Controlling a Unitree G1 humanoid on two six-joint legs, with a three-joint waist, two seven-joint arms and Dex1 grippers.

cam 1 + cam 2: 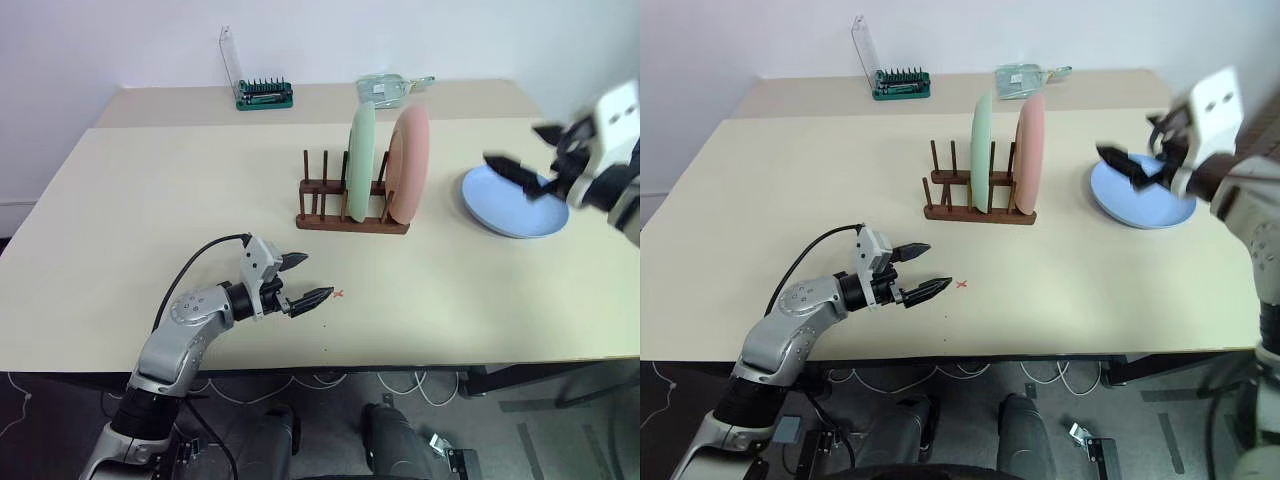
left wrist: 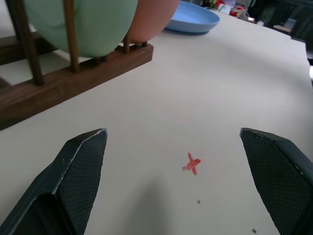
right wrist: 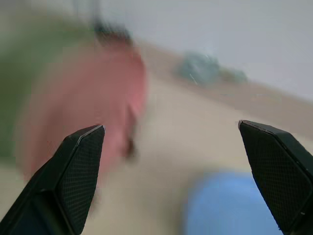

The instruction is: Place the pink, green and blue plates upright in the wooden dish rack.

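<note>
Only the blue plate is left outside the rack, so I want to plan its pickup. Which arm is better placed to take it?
The right. Its open gripper hangs over the blue plate, which lies flat to the right of the rack. The left gripper is low near the table's front edge, with the rack between it and the plate.

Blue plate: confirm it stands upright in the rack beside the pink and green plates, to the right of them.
Wrong. The blue plate lies flat on the table, right of the rack. Only the green plate and pink plate stand in the rack, as the left eye view shows.
</note>
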